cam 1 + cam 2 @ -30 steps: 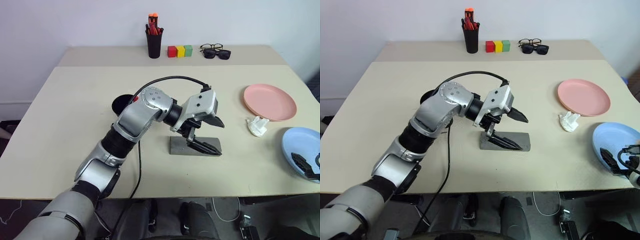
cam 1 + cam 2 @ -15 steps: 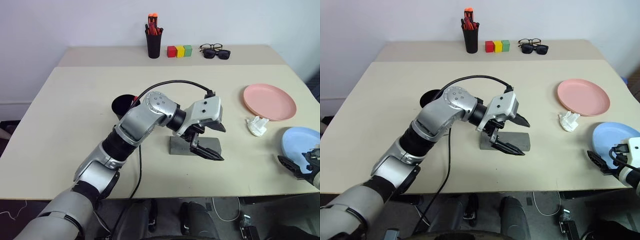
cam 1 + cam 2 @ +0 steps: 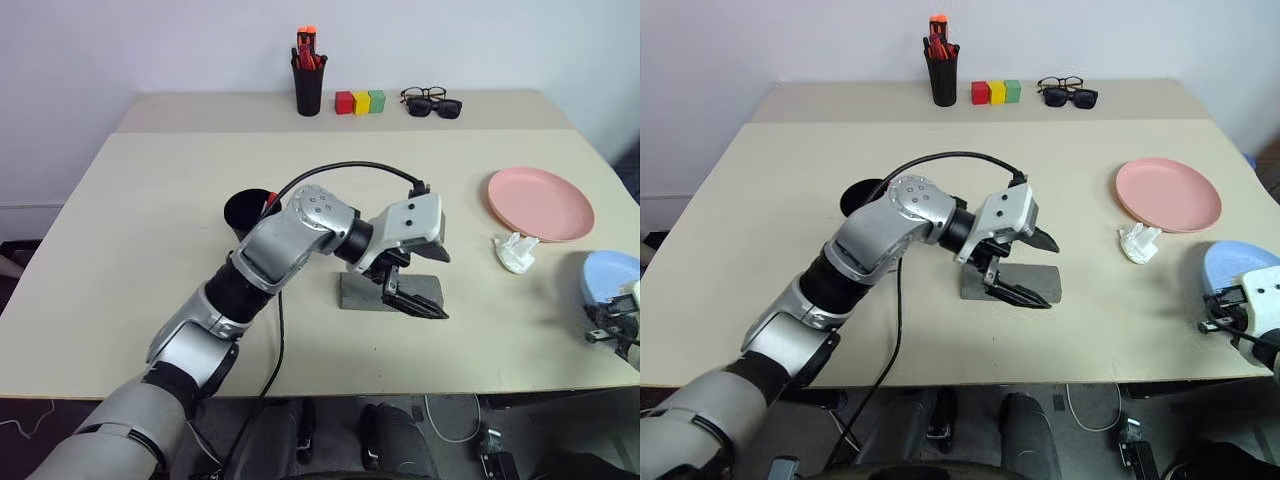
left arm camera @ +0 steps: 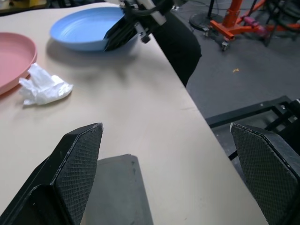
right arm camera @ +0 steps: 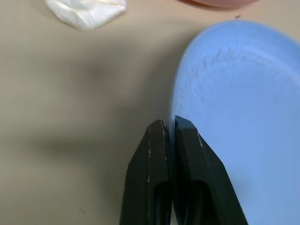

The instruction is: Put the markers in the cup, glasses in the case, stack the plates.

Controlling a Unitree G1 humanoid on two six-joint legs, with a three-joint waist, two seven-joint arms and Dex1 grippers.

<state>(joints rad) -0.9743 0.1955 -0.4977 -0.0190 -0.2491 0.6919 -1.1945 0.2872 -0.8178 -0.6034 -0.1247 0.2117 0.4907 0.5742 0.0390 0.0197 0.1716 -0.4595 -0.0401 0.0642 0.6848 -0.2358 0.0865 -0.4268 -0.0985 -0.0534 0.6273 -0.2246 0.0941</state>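
Observation:
My left gripper (image 3: 428, 280) hangs open just above the right end of the grey case (image 3: 358, 292), which lies shut near the table's middle. The light blue plate (image 3: 608, 275) sits at the right table edge. My right gripper (image 5: 168, 124) is shut on its near rim, as the left wrist view also shows with that plate (image 4: 89, 30). Farther back lies the pink plate (image 3: 540, 203). The black cup (image 3: 245, 211) stands behind my left forearm, with a marker's red cap (image 3: 271, 199) at its rim. The glasses are in view.
A crumpled white tissue (image 3: 515, 251) lies between the two plates. At the back stand a black pen holder (image 3: 308, 78), three coloured blocks (image 3: 360, 102), and sunglasses with thick-framed glasses (image 3: 432, 104). The table's right edge runs right beside the blue plate.
My right gripper has gone from open over the blue plate to shut on its rim, and the plate has shifted towards the right edge. The left gripper holds its place.

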